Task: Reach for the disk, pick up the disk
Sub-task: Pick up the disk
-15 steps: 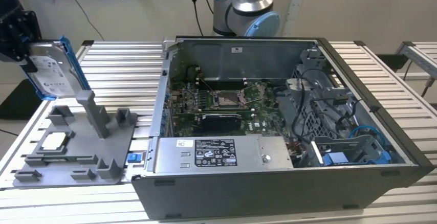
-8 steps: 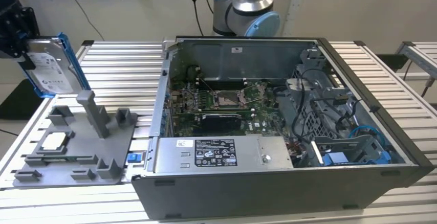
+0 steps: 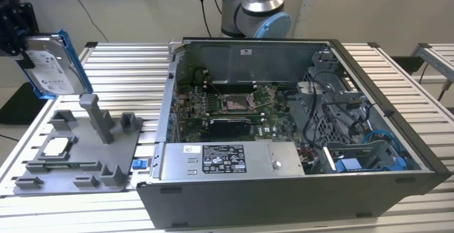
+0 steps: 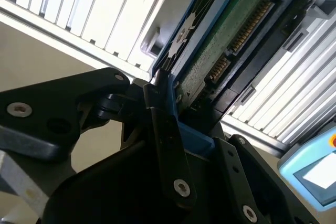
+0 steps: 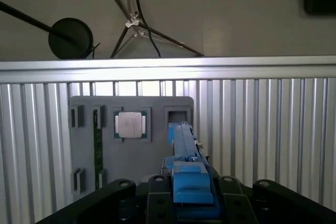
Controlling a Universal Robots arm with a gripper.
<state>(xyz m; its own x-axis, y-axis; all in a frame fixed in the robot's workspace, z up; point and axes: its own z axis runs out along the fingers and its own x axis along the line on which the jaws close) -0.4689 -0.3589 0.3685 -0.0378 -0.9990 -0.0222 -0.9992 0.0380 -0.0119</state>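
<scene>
Clamping the disk [image 3: 50,65], fingers [image 4: 167,135] hold it aloft, white label [image 3: 47,68] showing.

No text legible in any view. In the exterior view, the disk [image 3: 48,65] carries a white label with black marks and a round symbol, print too small to read. The power supply [image 3: 280,158] inside the computer case [image 3: 284,201] bears a black label [image 3: 223,159] with rows of white print and symbols, with a small white barcode-type sticker [image 3: 190,149] just beside it; another small white sticker [image 3: 246,51] sits on the case's inner back wall, all unreadable.
</scene>
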